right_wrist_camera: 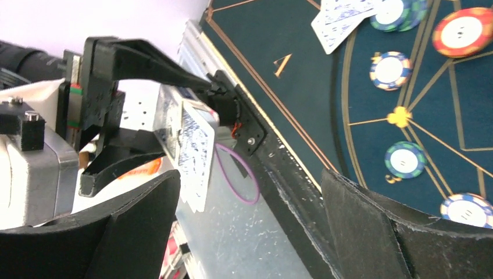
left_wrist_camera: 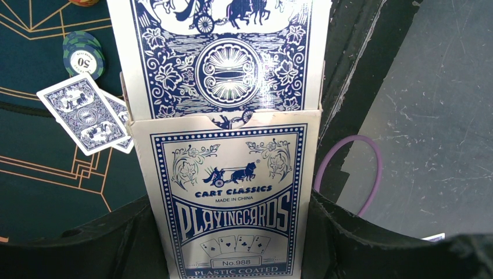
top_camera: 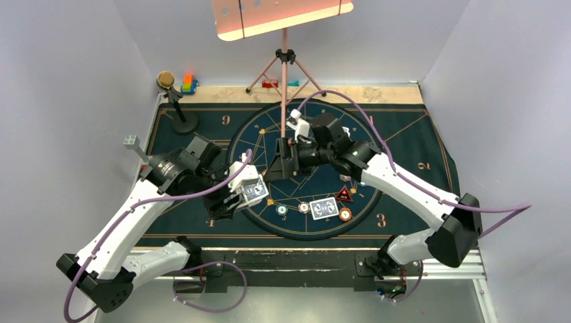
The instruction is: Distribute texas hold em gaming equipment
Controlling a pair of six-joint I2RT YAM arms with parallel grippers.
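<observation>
My left gripper [top_camera: 246, 193] [left_wrist_camera: 232, 247] is shut on a blue-and-white playing card box [left_wrist_camera: 229, 197], and the deck [left_wrist_camera: 224, 58] sticks out of its open top. It hangs over the mat's near left part. My right gripper [top_camera: 281, 165] [right_wrist_camera: 250, 232] is open and empty, pointing at that box [right_wrist_camera: 189, 142] from the mat's centre, a short gap away. Two face-down cards [top_camera: 324, 207] [left_wrist_camera: 87, 113] lie on the mat with a teal chip [top_camera: 282, 210], a white chip [top_camera: 304, 207], an orange chip [top_camera: 345, 214] and a red-edged triangular marker [top_camera: 344, 195].
The dark blue game mat [top_camera: 417, 148] covers the table. A pink tripod stand [top_camera: 284, 60] is at the back centre, coloured toy blocks [top_camera: 188, 84] and a small black stand [top_camera: 176, 101] at the back left. More chips [right_wrist_camera: 389, 70] lie along the mat's circle.
</observation>
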